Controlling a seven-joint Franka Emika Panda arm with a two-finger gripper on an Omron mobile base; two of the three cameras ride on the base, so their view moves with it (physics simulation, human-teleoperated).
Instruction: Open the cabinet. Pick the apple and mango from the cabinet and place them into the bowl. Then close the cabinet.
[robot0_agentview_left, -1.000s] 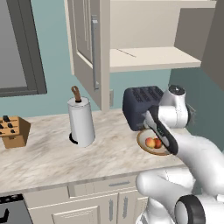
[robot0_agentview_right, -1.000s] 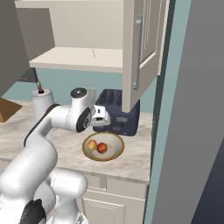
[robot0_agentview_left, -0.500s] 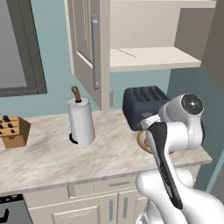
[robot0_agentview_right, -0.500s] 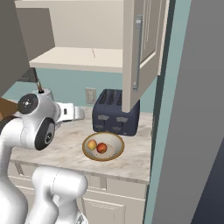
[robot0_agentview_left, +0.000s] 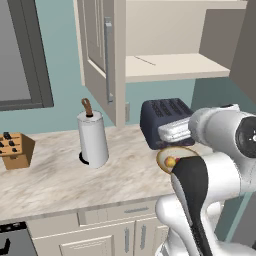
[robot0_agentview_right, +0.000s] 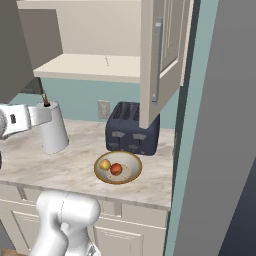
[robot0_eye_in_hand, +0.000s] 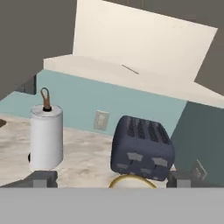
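The tool (robot0_eye_in_hand: 113, 179) was spread empty; with apple (robot0_agentview_right: 116, 169) and mango (robot0_agentview_right: 105, 164) bowled, it should push the cabinet (robot0_agentview_right: 165, 60) doors squarely shut.

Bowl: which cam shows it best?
Right base view: the whole bowl shows, with apple and mango inside. Left base view: the arm hides about half. Hand view: just a sliver of rim.
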